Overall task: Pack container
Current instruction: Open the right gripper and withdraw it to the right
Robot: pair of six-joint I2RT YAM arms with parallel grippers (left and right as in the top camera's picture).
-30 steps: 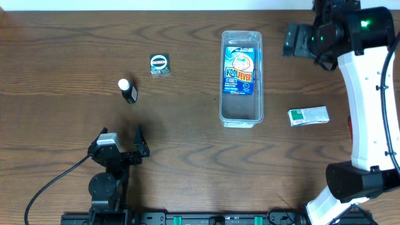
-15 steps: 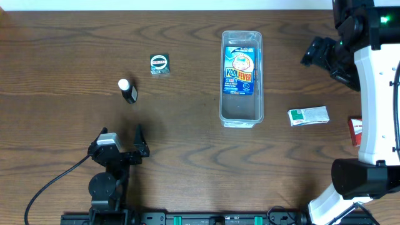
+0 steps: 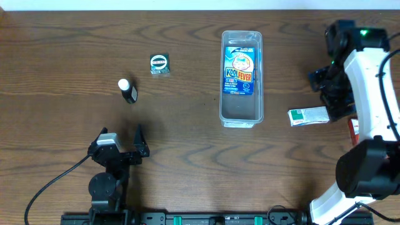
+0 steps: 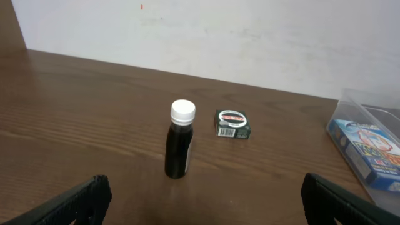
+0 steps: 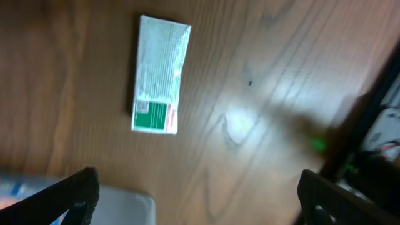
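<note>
One long clear plastic tub, the container [image 3: 241, 114], sits right of centre holding a blue carton [image 3: 240, 72]; left gripper [image 4: 203, 187] idles spread, right gripper [image 5: 197, 184], spread and empty, hovers by the white-and-green packet [image 5: 159, 75] to its right, likely descending to pinch next

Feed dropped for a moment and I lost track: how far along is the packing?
Done: one blue printed box lies inside the clear plastic rectangular tub. In hand: nothing; the right pincer hovers open near the green-and-white packet. To pack: that packet, the dark bottle with white cap and the small green box, all on the wooden table. The left pincer is open, empty.
</note>
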